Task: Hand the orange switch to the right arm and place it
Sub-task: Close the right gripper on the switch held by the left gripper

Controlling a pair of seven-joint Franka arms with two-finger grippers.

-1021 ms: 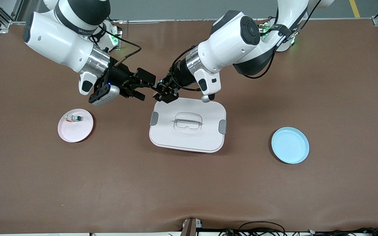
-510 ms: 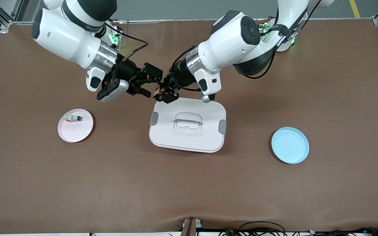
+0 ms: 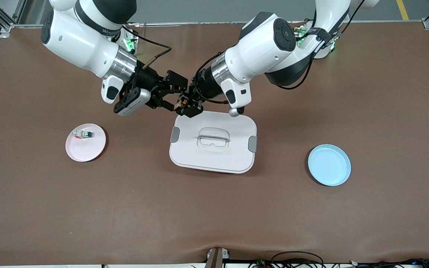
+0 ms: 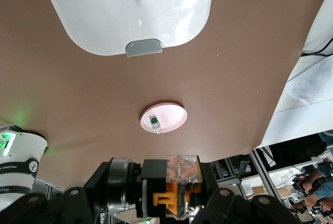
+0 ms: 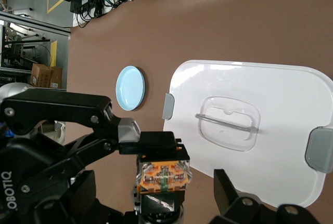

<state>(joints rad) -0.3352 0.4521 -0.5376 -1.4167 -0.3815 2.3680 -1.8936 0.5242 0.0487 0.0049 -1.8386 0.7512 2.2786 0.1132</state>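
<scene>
Handover was in progress: my left hand gripped the orange switch over mid-bench; my right hand, wide around it, should close next.

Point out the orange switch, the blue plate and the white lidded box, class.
orange switch (image 5: 162,176): right wrist view, on its orange face.
blue plate (image 3: 329,165): front view, on the middle of its bare inside.
white lidded box (image 3: 233,156): front view, on a bare part of the lid.
</scene>
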